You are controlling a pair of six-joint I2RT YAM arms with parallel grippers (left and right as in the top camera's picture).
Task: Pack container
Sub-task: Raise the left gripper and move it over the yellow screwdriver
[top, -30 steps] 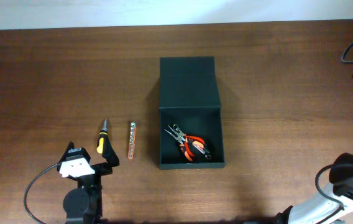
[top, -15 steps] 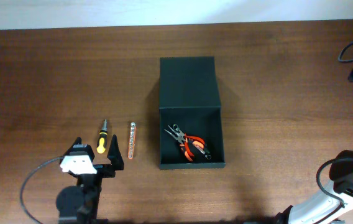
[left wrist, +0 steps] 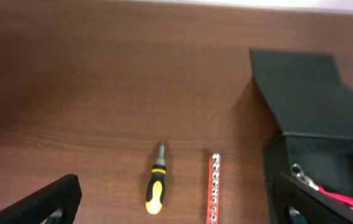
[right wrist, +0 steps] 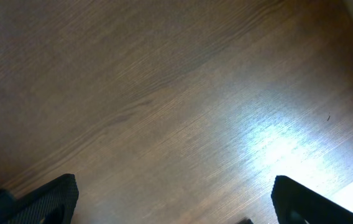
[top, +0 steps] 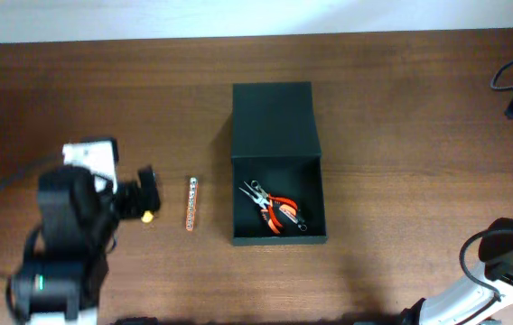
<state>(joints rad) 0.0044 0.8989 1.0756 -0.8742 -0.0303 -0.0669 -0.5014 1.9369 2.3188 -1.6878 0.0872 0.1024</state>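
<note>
Left pincer (left wrist: 176, 204) spread over yellow-black screwdriver (left wrist: 155, 190); red bit strip (left wrist: 214, 186) just beside. Container (top: 273, 117) open, orange pliers (top: 279, 212) inside. Right pincer (right wrist: 173, 202) spread above desk (right wrist: 164, 93).

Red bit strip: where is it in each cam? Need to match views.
Overhead: red bit strip lies left of centre, apart from the container to its right.
Left wrist: strip at bottom centre, between screwdriver and container.
Right wrist: not in view, only table.
Shared landmark: the container, in overhead and left wrist.
</note>
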